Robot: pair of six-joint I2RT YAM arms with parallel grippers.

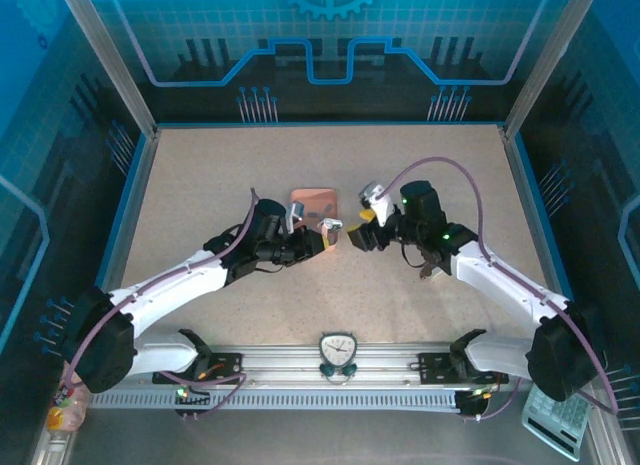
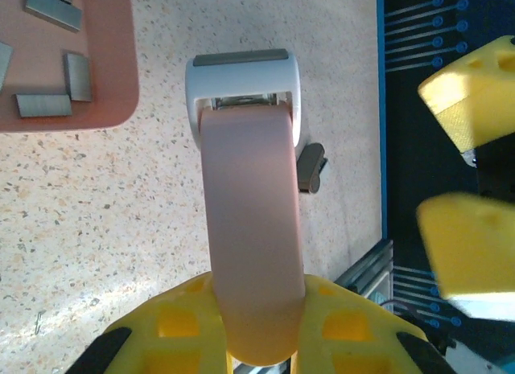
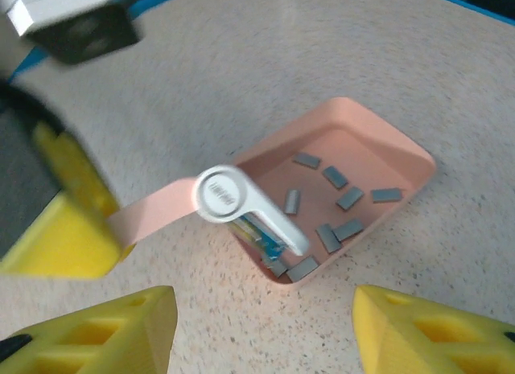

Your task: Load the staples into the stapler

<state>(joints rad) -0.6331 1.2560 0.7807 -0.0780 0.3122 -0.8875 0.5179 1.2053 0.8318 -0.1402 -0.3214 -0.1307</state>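
The left hand (image 2: pixel 261 300) is closed on the stapler (image 2: pixel 249 197), its yellow fingers (image 2: pixel 181 318) clamping the pale pink tail end while the white head points away from the wrist. In the top view the stapler (image 1: pixel 329 225) sits near the middle of the speckled table (image 1: pixel 200 185), between the two hands and just beside the near right corner of the salmon-pink tray (image 1: pixel 312 197). From the left wrist camera the tray (image 2: pixel 105 108) lies up and to the left of the stapler's head, apart from it. From the right wrist camera the white head (image 3: pixel 221 193) overlaps the tray's near rim (image 3: pixel 402 149), with a silvery and blue part showing under the white arm. The stapler does not touch the tray.

The staples (image 3: pixel 348 198) lie scattered flat on the tray floor as short dark grey strips, several of them also seen from the left wrist (image 2: pixel 44 105). A chunky grey-brown object rests on the table well to the right of the stapler.

The right hand (image 3: pixel 261 314) faces the stapler from the opposite side, its yellow fingers (image 3: pixel 88 334) spread wide with nothing between them.
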